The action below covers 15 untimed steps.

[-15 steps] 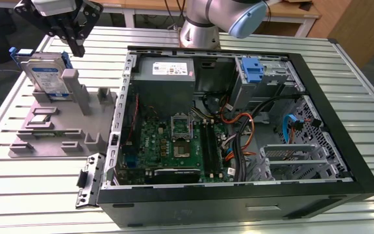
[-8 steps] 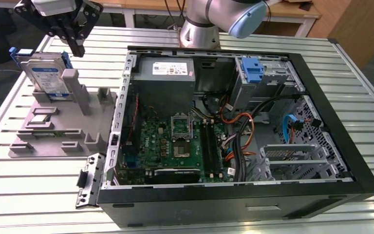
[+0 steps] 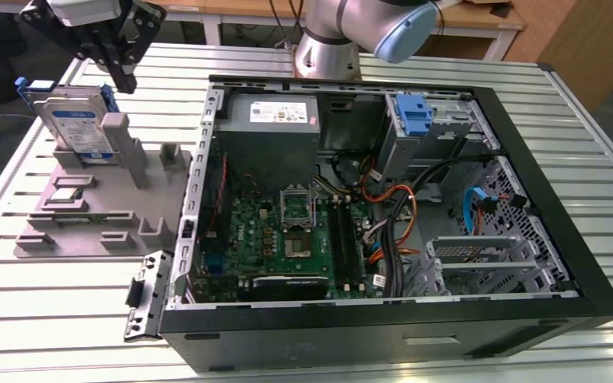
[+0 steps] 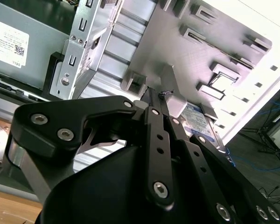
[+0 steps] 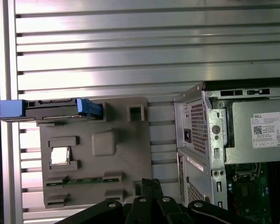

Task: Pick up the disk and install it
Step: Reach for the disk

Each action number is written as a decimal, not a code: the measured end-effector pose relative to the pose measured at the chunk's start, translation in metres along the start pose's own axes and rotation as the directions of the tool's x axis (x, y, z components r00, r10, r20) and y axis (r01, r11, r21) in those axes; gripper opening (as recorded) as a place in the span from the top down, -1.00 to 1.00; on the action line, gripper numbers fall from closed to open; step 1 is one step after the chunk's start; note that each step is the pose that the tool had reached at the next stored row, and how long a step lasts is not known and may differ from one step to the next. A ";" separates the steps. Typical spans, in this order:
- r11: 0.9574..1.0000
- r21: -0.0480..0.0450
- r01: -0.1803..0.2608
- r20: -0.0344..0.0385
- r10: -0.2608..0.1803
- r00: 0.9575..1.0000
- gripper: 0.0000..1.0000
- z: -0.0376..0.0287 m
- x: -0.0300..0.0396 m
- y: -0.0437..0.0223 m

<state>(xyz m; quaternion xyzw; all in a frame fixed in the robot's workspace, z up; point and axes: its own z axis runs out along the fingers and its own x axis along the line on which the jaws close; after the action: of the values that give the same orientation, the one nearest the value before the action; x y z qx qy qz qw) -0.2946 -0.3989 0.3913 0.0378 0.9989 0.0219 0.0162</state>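
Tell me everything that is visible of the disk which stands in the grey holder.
The disk is a flat silver rectangle with a white-and-blue label on its face and a blue plastic frame at its edges. It stands upright on one edge in the grey holder, on the exterior view's left of the open computer case. The holder alone touches it; the gripper hangs close above, apart from it.
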 end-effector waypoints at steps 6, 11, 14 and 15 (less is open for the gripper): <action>1.000 0.000 0.000 0.000 0.000 1.000 0.80 0.0002 0.0075 -0.0006; 1.000 0.000 0.000 0.000 0.000 1.000 0.80 0.0004 0.0136 -0.0010; 1.000 0.000 0.000 0.001 0.000 1.000 0.80 0.0005 0.0165 -0.0013; 1.000 0.000 0.000 0.001 0.000 1.000 0.80 0.0005 0.0175 -0.0014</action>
<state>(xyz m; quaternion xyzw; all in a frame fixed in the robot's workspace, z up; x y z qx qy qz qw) -0.3121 -0.3989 0.3902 0.0378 0.9989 0.0218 0.0164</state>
